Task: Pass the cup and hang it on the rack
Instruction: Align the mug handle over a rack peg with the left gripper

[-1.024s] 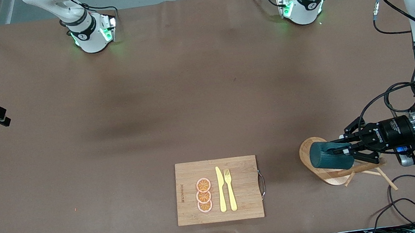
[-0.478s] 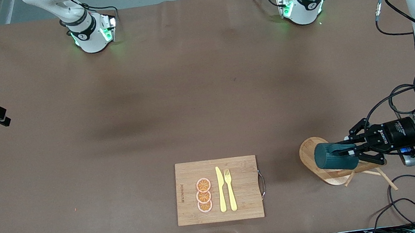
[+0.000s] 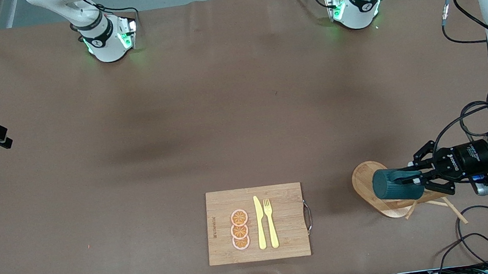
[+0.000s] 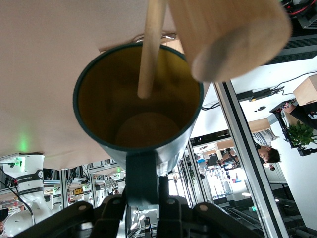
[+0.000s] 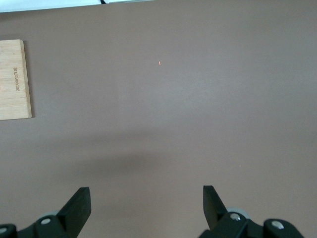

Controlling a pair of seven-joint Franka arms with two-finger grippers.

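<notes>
Your left claw [image 3: 417, 179] is clenched on the cup [image 3: 392, 186], gripping its handle [image 4: 141, 173]. The cup is held on its side in the air over the rack [image 3: 374, 191], mouth turned toward the claw. In the left wrist view you look straight into the cup's tan-yellow inside, where one thin peg [image 4: 151, 47] reaches past the rim; the rack's round post [image 4: 233, 32] shows just beside the mouth. Whether the peg touches the cup's wall cannot be told.

The rack stands on the counter [image 3: 224, 125] toward the left arm's end, near the front camera. Beside it, toward the middle, lies a cutting board [image 3: 282, 220] carrying three orange slices [image 3: 240, 229], a yellow knife [image 3: 259, 223] and a yellow fork [image 3: 271, 222].

Your right claw [image 5: 147, 206] waits, released, over bare counter at the right arm's end.
</notes>
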